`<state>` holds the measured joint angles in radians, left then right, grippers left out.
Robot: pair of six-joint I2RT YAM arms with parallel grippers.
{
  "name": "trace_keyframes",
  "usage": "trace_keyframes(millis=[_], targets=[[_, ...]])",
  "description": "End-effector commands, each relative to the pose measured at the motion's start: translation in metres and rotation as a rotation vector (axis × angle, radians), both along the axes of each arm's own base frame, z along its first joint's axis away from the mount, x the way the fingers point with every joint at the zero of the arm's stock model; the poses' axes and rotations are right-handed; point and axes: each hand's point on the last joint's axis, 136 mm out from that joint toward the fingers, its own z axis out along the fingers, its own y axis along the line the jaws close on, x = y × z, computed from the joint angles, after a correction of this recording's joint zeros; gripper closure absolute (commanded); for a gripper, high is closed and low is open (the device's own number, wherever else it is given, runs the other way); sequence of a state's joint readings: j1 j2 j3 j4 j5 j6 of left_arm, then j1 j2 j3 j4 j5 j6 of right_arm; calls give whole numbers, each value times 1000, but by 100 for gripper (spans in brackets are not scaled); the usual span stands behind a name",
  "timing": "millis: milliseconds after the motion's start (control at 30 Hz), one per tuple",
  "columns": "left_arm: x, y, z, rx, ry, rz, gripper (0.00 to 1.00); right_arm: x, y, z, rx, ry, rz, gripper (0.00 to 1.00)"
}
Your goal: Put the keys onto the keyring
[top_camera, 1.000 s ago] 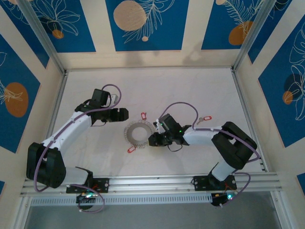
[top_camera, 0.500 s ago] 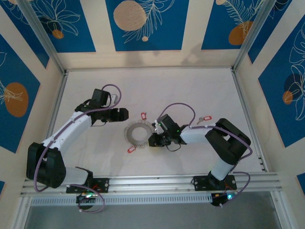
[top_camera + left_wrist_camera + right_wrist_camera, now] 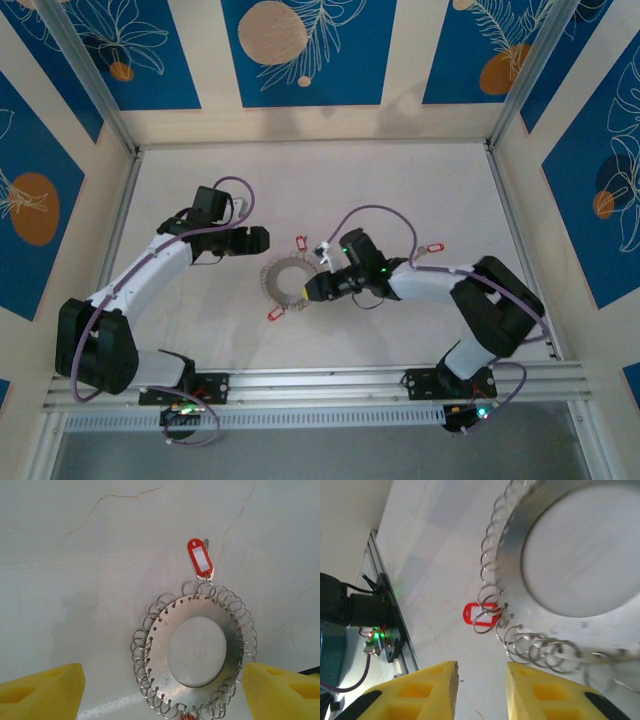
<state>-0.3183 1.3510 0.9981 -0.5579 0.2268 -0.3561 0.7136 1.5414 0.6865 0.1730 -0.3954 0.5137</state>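
**A:** What lies nearest the arm bases?

**B:** A tiny red oblong key [image 3: 276,313]. It sits at the near rim of the flat silver-grey metal keyring [image 3: 273,281], which has small wire loops round its edge and lies on the pale surface [image 3: 400,190]. In the right wrist view this near key [image 3: 480,614] sits against a wire loop.

**A:** And the grippers?

**B:** The right gripper [image 3: 312,290] is at the keyring's right edge. Its yellow fingers [image 3: 425,690] are slightly parted, with nothing between them. The left gripper [image 3: 258,241] is just past the keyring's far left, not touching it. It is spread wide and holds nothing.

**A:** Farther back?

**B:** A second red key with a pale centre [image 3: 200,559] meets a loop on the far rim. A third red key [image 3: 432,248] lies well apart to the right, beside the right arm.
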Motion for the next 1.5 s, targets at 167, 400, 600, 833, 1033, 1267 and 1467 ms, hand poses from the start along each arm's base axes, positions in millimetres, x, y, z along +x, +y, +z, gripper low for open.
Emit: trace_keyframes(millis=[167,400,600,833,1033,1267,1467], targets=[[4,0,0,11,-6,-14,18,19,-34,-8,-151,-54,-62,67],[3,2,2,18,-15,-13,18,9,-30,-30,-135,71,-127,65],[3,-1,0,5,-4,-18,18,-4,-10,-45,-154,130,-87,64],[2,2,2,21,-16,-15,18,4,-8,-58,-169,154,-134,67],[3,1,2,16,-13,-18,18,7,-17,-55,-165,135,-165,67],[2,0,2,10,-11,-19,18,13,-15,-59,-152,129,-186,78],[2,2,3,16,-16,-15,18,16,-17,-63,-175,117,-192,81]])
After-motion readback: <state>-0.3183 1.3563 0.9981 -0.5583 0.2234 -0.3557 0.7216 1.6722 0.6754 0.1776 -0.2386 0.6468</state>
